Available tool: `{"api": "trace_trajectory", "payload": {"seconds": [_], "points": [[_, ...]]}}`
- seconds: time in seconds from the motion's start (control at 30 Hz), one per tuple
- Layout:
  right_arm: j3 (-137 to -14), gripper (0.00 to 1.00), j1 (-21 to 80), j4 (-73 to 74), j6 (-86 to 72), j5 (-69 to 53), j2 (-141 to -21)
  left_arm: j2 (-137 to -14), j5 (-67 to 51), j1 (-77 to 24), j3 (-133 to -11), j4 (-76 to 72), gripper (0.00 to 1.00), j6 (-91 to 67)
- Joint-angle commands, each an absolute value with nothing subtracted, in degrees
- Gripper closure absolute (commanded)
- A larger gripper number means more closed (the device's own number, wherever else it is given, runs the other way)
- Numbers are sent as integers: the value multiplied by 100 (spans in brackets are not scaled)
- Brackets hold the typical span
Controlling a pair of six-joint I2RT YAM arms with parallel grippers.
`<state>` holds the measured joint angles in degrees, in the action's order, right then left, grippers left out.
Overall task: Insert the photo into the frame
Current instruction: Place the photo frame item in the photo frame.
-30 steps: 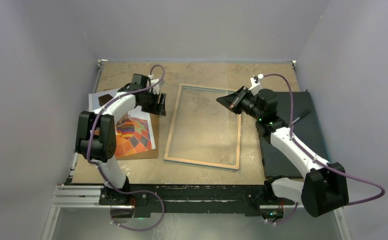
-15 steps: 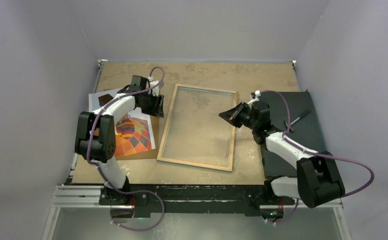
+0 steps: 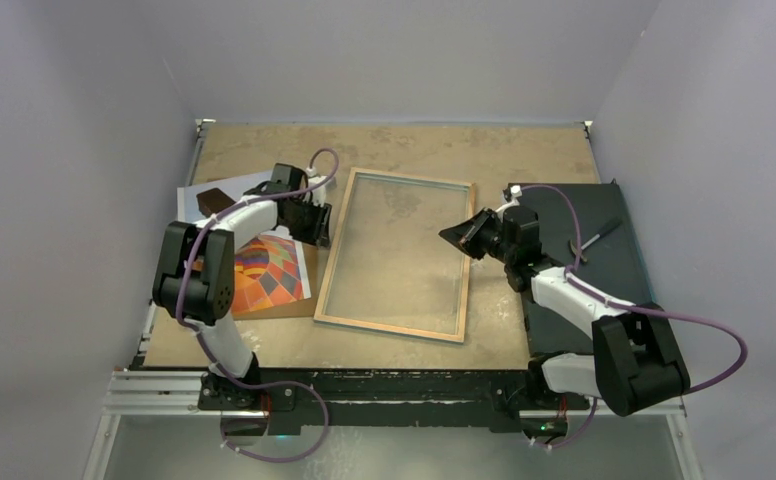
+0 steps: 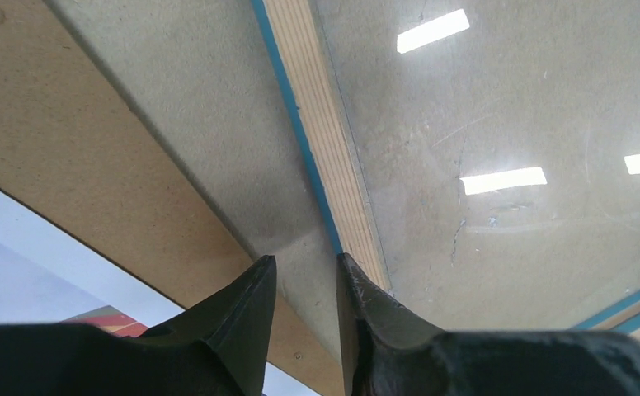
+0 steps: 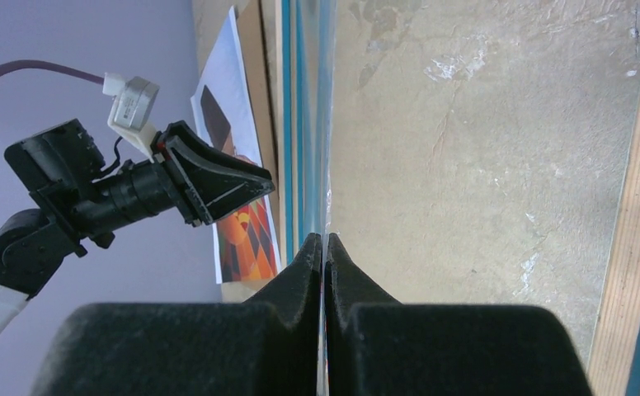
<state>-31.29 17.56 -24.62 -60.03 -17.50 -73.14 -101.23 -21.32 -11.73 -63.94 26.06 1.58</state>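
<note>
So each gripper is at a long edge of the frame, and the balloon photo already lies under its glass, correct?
Not quite. The balloon photo is not under the glass: the top view shows it on the brown backing board beside the frame. The left gripper is indeed at a long edge, but the right gripper holds the clear pane above the frame.

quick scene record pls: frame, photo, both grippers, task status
frame: flat on table, wood side up, nothing in it
photo: face up on brown board, left of frame
left gripper: open, at frame's left rim
right gripper: shut on edge of clear pane, above frame
status: photo not yet in frame
</note>
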Motion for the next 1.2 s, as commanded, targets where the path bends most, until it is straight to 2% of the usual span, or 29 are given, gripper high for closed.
{"api": "trace_trajectory", "payload": {"seconds": [0.0, 0.13, 1.17], "points": [[-3111, 100, 1725, -2781, -5948, -1695, -7256, -10226, -2325, -1209, -6248, 2362, 70, 323], [-3125, 100, 1725, -2768, -5941, -1681, -7257, -10264, -2439, -1219, -6133, 2297, 75, 309], [-3274, 100, 1742, -2975, -6440, -1907, -6927, -10272, -2616, -1334, -5993, 2173, 80, 158]]}}
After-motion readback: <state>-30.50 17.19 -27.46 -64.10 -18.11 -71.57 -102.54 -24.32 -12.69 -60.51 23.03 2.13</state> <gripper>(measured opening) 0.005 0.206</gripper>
